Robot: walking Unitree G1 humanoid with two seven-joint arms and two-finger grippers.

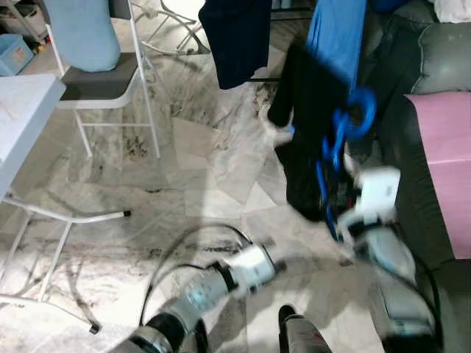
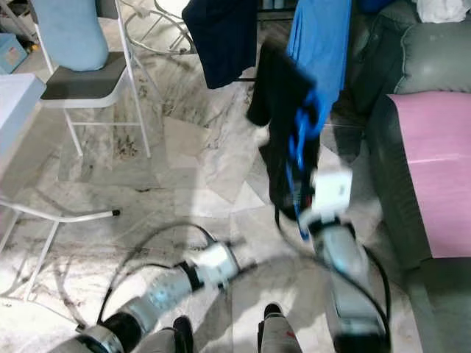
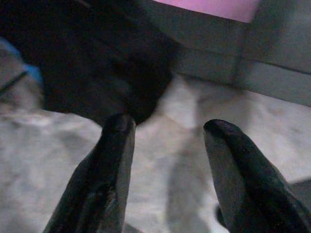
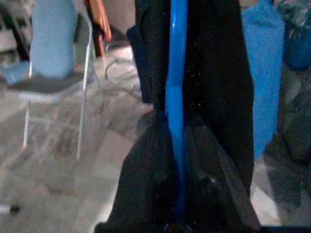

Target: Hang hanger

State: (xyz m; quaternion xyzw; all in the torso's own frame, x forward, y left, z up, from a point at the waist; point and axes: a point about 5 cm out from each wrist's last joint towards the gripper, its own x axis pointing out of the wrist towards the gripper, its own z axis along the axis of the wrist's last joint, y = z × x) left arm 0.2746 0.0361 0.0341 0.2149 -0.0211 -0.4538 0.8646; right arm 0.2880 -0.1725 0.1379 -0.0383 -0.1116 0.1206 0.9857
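A blue plastic hanger (image 1: 340,140) carrying a black garment (image 1: 309,125) sits right of centre in the eye views, blurred, raised over the marble floor (image 1: 199,169). The right wrist view shows its blue bar (image 4: 176,97) clamped between the right gripper (image 4: 177,160) fingers. The left gripper (image 3: 167,160) is spread apart and empty in its wrist view, low before a grey sofa (image 3: 243,58). A white folding chair (image 1: 110,81) stands upper left.
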